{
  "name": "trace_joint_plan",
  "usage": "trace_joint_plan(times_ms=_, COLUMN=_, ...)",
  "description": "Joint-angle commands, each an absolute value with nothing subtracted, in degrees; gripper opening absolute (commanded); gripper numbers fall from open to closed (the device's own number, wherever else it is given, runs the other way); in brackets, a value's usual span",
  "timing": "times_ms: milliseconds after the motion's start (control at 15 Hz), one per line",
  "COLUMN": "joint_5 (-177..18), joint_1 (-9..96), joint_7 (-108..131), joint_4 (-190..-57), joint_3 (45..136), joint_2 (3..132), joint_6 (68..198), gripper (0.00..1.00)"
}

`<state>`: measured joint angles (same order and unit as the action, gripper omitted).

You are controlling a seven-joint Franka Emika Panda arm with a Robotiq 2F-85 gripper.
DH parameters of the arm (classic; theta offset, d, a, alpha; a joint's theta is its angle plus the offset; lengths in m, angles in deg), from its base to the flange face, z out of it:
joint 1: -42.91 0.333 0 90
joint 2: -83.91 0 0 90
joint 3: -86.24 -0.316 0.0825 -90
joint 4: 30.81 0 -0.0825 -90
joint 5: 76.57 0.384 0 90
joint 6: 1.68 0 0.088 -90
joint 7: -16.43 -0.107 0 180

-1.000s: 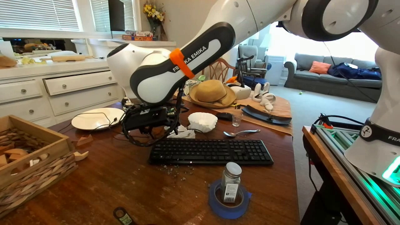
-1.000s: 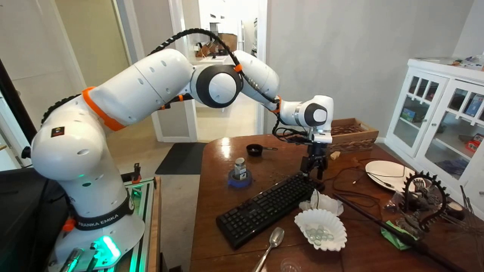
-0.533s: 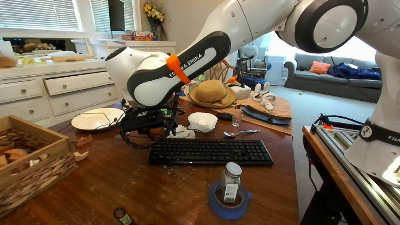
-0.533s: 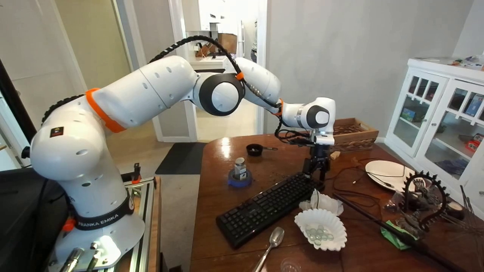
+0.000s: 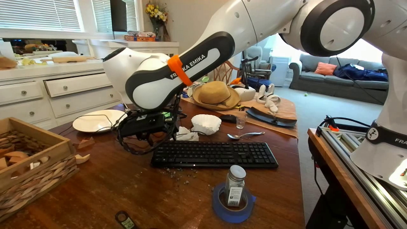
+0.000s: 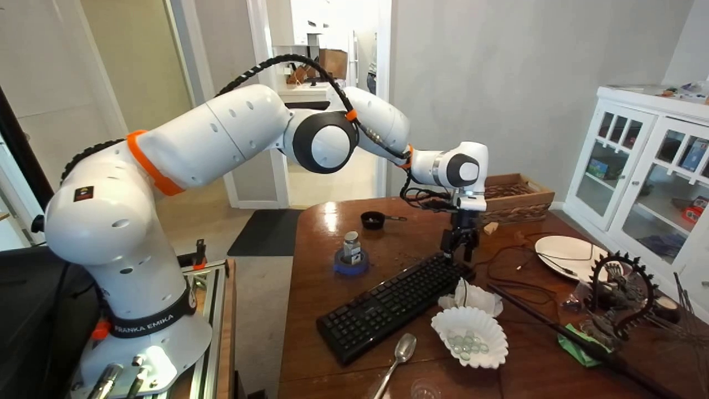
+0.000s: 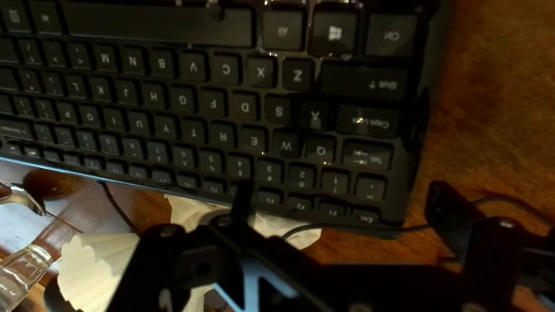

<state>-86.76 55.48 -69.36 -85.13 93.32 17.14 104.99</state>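
My claw (image 7: 341, 193) stands wide, holding nothing, at the Esc end of the keyboard (image 7: 208, 97) on the table (image 7: 494, 108). Slow, level moves seem best, clear of the cable (image 7: 303, 226); whether I touch the keyboard, I can't quite tell.

In exterior view, tabletop (image 5: 149, 194) lies open at lower centre, between basket (image 5: 35, 187) at left edge and tape roll (image 5: 233, 217) at lower right; black tool (image 5: 126, 220) interrupts it at bottom edge. Inside roll, jar (image 5: 234, 187) stands tall. Low keyboard (image 5: 213, 156) bars centre.

In exterior view, fluted dish (image 6: 494, 331) and crumpled paper (image 6: 479, 298) crowd lower right; black rod (image 6: 548, 322) slants past them.

Wrist view: free tabletop along upper right; keyboard corner shows in gap of wide-spread gripper (image 7: 340, 187), black cable (image 7: 498, 199) behind.
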Motion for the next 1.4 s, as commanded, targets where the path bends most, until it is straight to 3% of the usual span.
trace_joint_plan(times_ms=0, joint_5=-85.6, joint_1=55.3, joint_7=-68.1, joint_4=-79.5, joint_3=92.7, joint_2=13.1, joint_6=102.7, gripper=1.0)
trace_joint_plan(times_ms=667, joint_5=-85.8, joint_1=54.5, joint_7=-67.8, joint_4=-72.6, joint_3=93.5, joint_2=7.9, joint_6=95.4, gripper=1.0)
trace_joint_plan(times_ms=733, joint_5=-86.0, joint_1=54.3, joint_7=-67.4, joint_4=-71.9, joint_3=93.8, joint_2=7.9, joint_6=93.8, gripper=0.8)
trace_joint_plan(times_ms=1333, joint_5=-86.8, joint_1=51.3, joint_7=-62.3, joint_4=-70.7, joint_3=95.4, joint_2=7.5, joint_6=85.1, gripper=0.12)
